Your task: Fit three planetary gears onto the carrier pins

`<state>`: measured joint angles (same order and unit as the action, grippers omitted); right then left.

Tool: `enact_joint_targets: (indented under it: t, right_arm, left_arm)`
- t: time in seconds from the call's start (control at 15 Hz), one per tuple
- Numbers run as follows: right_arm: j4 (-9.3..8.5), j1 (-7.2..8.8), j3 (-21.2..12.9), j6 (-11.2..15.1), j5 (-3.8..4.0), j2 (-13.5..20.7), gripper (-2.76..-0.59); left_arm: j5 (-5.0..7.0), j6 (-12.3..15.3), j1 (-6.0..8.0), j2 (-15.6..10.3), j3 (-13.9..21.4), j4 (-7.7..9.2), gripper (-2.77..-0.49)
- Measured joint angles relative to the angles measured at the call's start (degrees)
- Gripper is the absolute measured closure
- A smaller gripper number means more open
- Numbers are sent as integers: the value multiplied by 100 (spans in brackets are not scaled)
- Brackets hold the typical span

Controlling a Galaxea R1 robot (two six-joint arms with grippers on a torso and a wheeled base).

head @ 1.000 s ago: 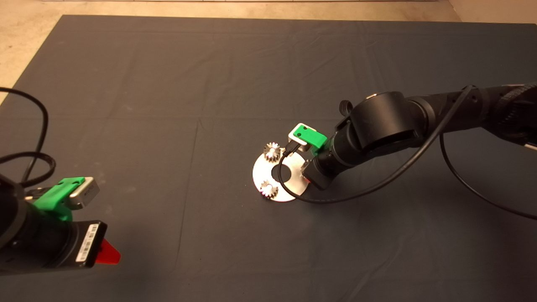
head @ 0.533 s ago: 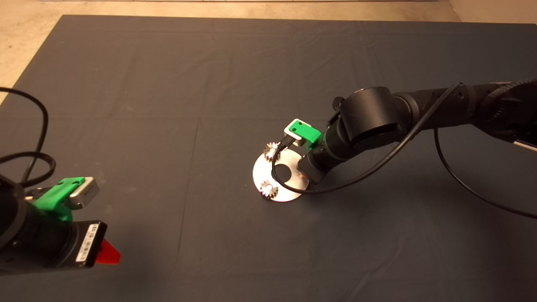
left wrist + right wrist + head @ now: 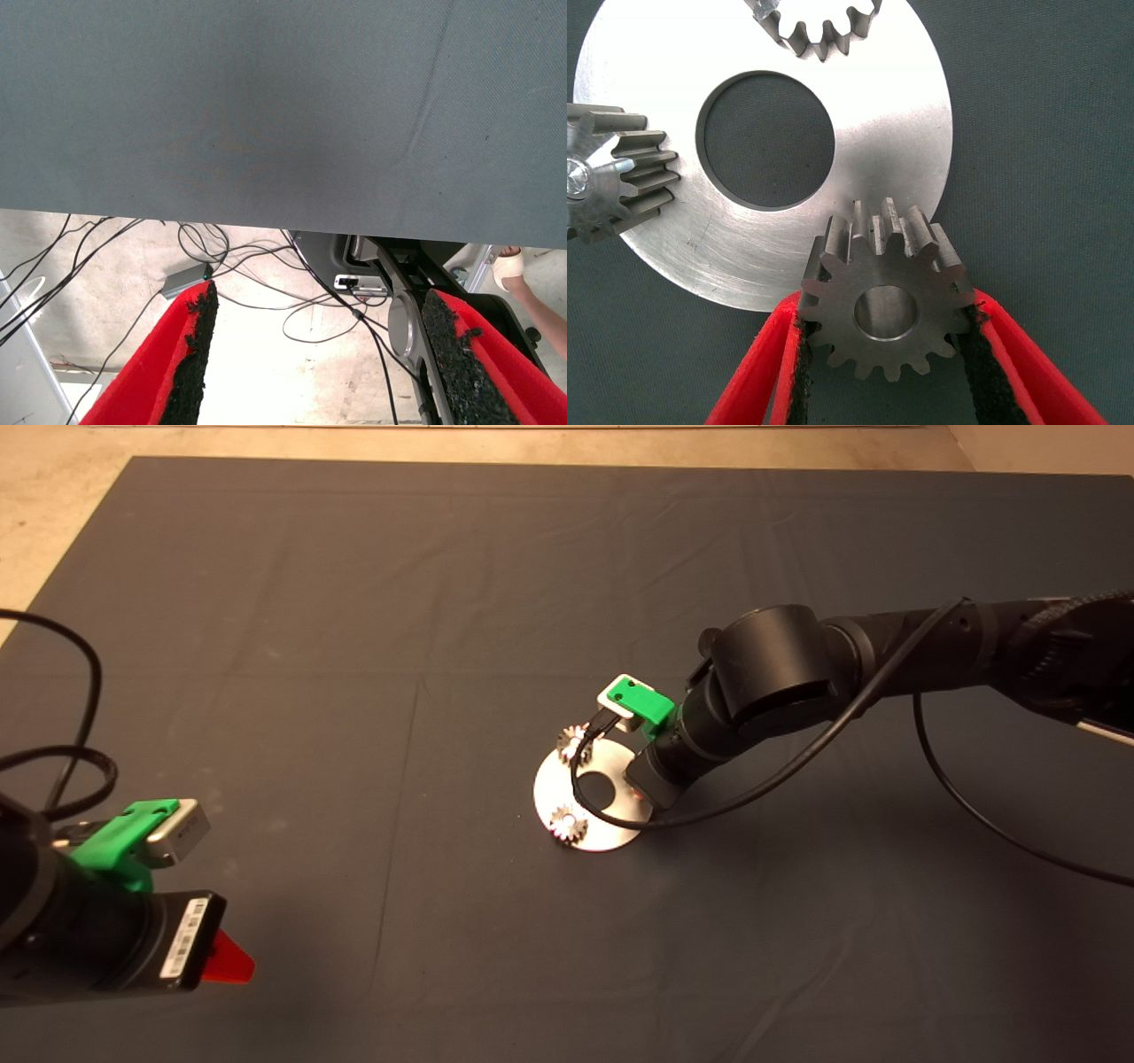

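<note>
Head view shows two planetary gears (image 3: 567, 825) seated on the disc (image 3: 554, 790); the right gripper (image 3: 888, 372), fingers clamped on the third gear (image 3: 886, 301), hovers at the disc's edge. Left gripper (image 3: 314, 354) waits, fingers apart.

Our right arm (image 3: 886, 664) reached in from the right, wrist bent down over the mat's middle, and our right gripper (image 3: 886, 354) had its red fingers (image 3: 757, 372) clamped on a gear (image 3: 884, 299). Our left gripper (image 3: 314, 363) waited at the lower left edge, fingers spread wide with nothing between them.
</note>
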<state>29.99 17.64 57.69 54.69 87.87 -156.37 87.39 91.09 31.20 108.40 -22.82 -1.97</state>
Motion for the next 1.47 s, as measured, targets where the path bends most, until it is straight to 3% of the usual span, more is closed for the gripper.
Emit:
enact_joint_targets:
  t: [0.67, 1.0, 1.33, 1.47]
  right_arm:
    - [-391, 0, 152, 0, 2, -4, -103]
    - [-511, -1, 206, 0, 0, -84, -104]
    - [-540, 2, 328, 0, 88, -195, -103]
    - [-560, 2, 367, 0, 83, -195, -104]
  left_arm:
    - [0, 0, 0, 0, 0, 0, -160]
    - [0, 0, -2, 0, 0, 0, -160]
    - [-2, 0, -2, 1, 22, 0, -160]
    - [0, 0, -2, 1, 41, 0, -160]
